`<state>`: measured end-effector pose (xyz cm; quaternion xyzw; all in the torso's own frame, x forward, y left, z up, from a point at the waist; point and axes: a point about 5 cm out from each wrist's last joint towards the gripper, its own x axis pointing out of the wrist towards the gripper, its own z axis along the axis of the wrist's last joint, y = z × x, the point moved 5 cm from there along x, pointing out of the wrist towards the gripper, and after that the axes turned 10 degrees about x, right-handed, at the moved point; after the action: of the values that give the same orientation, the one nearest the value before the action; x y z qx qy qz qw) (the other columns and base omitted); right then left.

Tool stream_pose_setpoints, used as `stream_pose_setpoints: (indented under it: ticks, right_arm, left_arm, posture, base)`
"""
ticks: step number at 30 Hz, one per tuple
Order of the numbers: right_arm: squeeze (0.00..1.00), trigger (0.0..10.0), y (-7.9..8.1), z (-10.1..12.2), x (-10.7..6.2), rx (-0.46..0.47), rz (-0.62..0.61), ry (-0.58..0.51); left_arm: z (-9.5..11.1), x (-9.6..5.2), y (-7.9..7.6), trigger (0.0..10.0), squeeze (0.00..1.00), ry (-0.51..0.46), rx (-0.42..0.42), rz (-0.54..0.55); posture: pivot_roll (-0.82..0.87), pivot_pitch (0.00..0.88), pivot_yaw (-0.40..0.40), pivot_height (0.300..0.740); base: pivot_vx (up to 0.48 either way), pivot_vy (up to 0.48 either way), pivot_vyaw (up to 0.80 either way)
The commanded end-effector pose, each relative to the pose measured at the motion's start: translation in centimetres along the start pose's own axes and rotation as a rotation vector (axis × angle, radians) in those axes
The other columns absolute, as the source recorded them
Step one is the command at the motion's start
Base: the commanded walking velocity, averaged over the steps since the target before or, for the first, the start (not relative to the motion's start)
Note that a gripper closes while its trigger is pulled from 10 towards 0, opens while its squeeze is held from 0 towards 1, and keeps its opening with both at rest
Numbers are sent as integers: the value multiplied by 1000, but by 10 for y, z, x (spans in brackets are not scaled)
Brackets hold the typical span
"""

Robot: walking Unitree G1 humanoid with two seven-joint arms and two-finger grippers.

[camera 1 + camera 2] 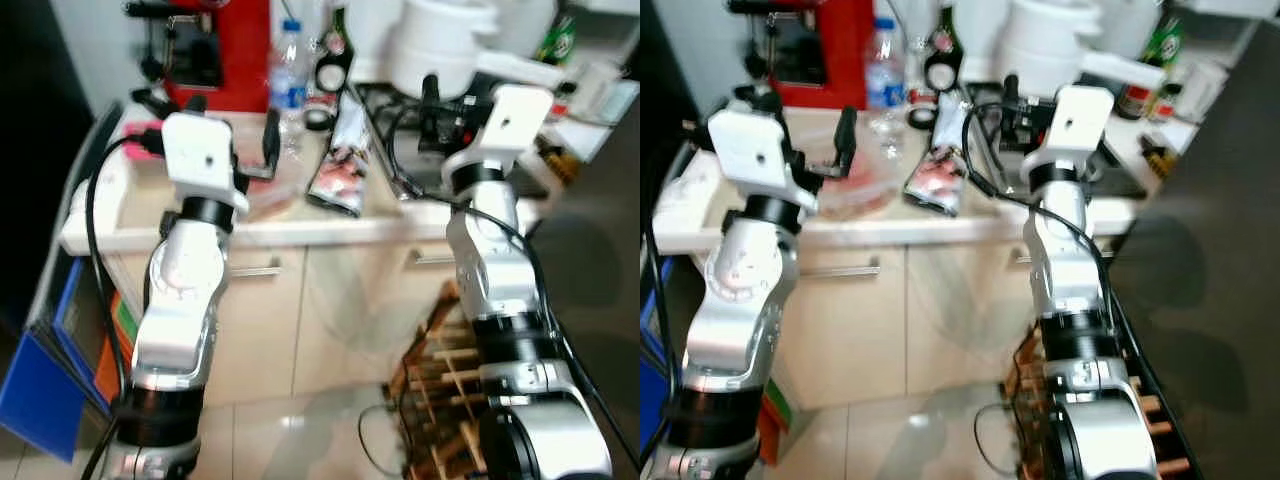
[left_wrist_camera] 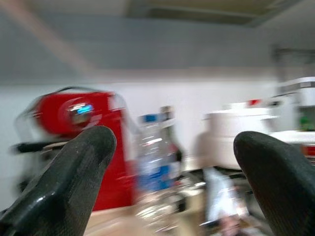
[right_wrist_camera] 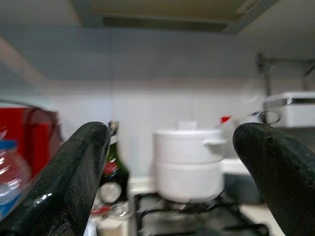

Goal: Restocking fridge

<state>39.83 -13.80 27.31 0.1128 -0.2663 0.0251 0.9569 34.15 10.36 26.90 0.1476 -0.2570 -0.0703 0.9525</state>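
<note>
Water bottle upright at the countertop's back, beside red coffee machine; dark glass bottle just right of it. Snack packet lies flat mid-counter. White pot on stove. Left gripper and right gripper raised over counter, both wide open, empty. Cream cabinets below, tiled floor.

Ahead of my fingers, the clear plastic water bottle, red coffee machine and white lidded pot crowd the table; a snack packet and a clear food container lie near its front edge.
</note>
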Motion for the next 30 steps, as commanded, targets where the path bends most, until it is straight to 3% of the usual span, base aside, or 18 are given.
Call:
stream_pose_setpoints:
  ticks: [1, 6, 10, 14, 20, 30]
  right_arm:
    - [0, 10000, 2, 13, 7, -7, 7, -44]
    - [0, 10000, 2, 12, 11, -10, 10, -43]
    - [0, 10000, 6, 13, 14, 2, 29, -41]
    - [0, 10000, 10, 10, 16, 46, 49, -13]
    - [0, 10000, 42, 31, 30, 152, 173, -35]
    - [0, 10000, 52, 51, 54, 157, 193, -62]
  left_arm:
    - [11, 5, -1, 10000, 0, -41, 1, -13]
    - [11, 9, 2, 10000, 0, -35, -33, 7]
    - [14, 8, 5, 10000, 0, -45, -85, 31]
    - [18, 6, 6, 10000, 0, -69, -81, 52]
    - [14, 2, 15, 10000, 0, -47, -92, 107]
    - [12, -2, 14, 10000, 0, -30, -87, 106]
  posture:
    - [94, 0, -49, 740]
    - [101, 0, -56, 740]
    - [106, 0, -61, 740]
    - [115, 0, -70, 740]
    - [129, 0, -81, 740]
    - [141, 0, -86, 740]
  base:
    - [465, 0, 0]
    - [465, 0, 0]
    - [315, 352, 0]
    - [0, 455, 0]
    - [0, 0, 0]
    - [0, 0, 0]
